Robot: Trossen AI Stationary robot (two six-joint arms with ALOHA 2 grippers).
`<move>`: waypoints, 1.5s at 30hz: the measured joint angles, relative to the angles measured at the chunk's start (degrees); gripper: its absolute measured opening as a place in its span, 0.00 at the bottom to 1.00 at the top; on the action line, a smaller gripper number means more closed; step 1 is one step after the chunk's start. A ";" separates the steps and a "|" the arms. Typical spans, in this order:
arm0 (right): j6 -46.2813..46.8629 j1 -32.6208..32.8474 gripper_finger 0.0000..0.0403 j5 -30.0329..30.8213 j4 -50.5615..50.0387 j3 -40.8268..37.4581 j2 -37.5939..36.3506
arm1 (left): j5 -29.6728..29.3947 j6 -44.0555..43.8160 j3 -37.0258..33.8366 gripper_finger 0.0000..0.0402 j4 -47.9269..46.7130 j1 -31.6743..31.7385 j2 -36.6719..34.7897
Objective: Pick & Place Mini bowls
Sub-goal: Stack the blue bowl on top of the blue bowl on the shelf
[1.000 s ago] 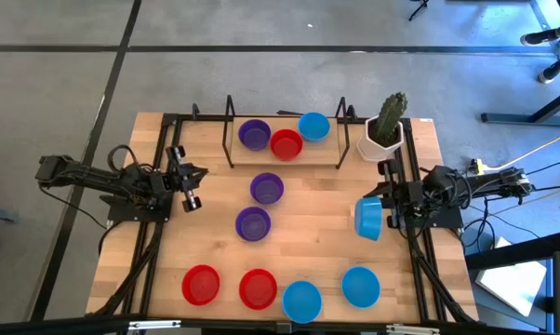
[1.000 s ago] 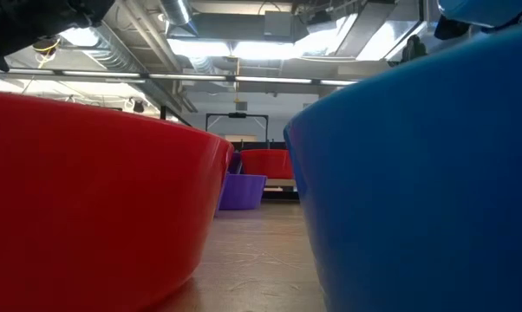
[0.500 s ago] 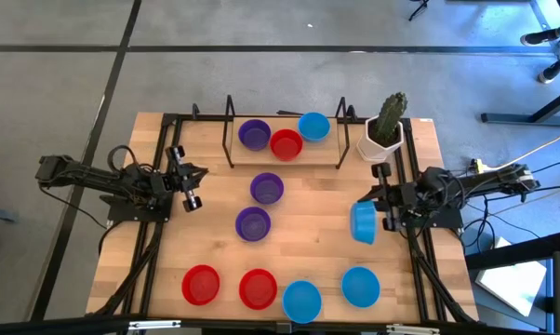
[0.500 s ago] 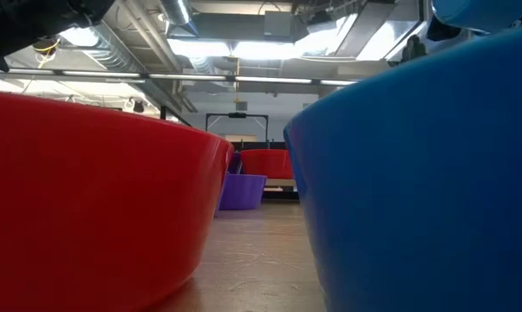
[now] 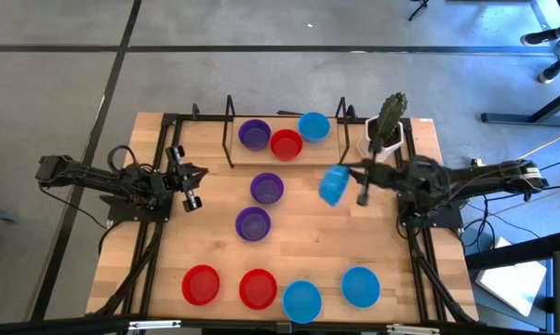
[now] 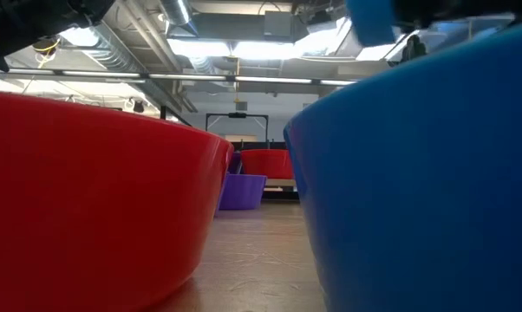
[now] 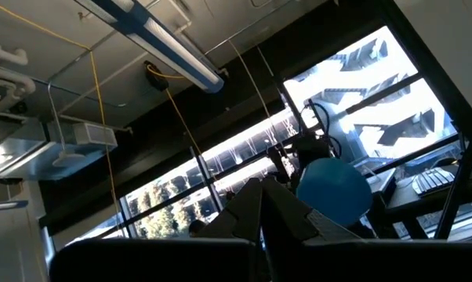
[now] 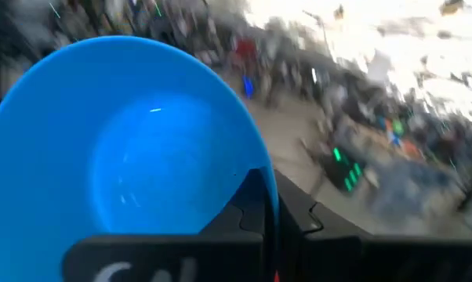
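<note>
My right gripper (image 5: 347,182) is shut on a light blue mini bowl (image 5: 333,185), held in the air over the middle right of the table; it also shows in the low view (image 6: 372,19) and in the left wrist view (image 7: 334,188). A purple (image 5: 254,134), a red (image 5: 286,144) and a blue bowl (image 5: 313,126) rest at the far edge. Two purple bowls (image 5: 266,188) (image 5: 253,223) stand mid-table. Two red (image 5: 201,285) (image 5: 258,288) and two blue bowls (image 5: 301,301) (image 5: 360,286) line the near edge. My left gripper (image 5: 189,186) waits, shut, at the table's left. My right gripper (image 8: 266,196) holds the light blue bowl by its rim (image 8: 255,168), with one finger inside the hollow and one outside. The fingers come about level from the table's right. The bowl is lifted clear and tipped on its side.
A white pot with a green cactus (image 5: 385,130) stands at the far right corner, close to my right arm. A dark metal rack (image 5: 285,163) frames the far bowls. In the low view a red bowl (image 6: 88,199) and a blue bowl (image 6: 417,173) fill the foreground.
My right gripper has carried the light blue bowl from the table's right edge toward the left and the far edge, and has turned with it. The other bowls and my left arm have stayed where they were.
</note>
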 joint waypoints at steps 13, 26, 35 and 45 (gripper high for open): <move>3.71 -26.07 0.01 -4.48 -41.07 44.83 33.12 | -0.04 0.00 0.00 0.01 -0.02 0.00 0.00; 5.45 -44.41 0.01 -11.97 -69.93 85.18 69.24 | -0.34 0.00 0.00 0.01 -0.02 0.02 0.00; 6.73 -48.58 0.01 -12.02 -80.99 96.87 80.31 | -3.16 0.01 0.00 0.02 -0.02 0.01 0.00; 7.08 -49.48 0.01 -13.04 -83.58 94.14 80.69 | -3.37 0.02 0.00 0.01 -0.02 0.00 -0.02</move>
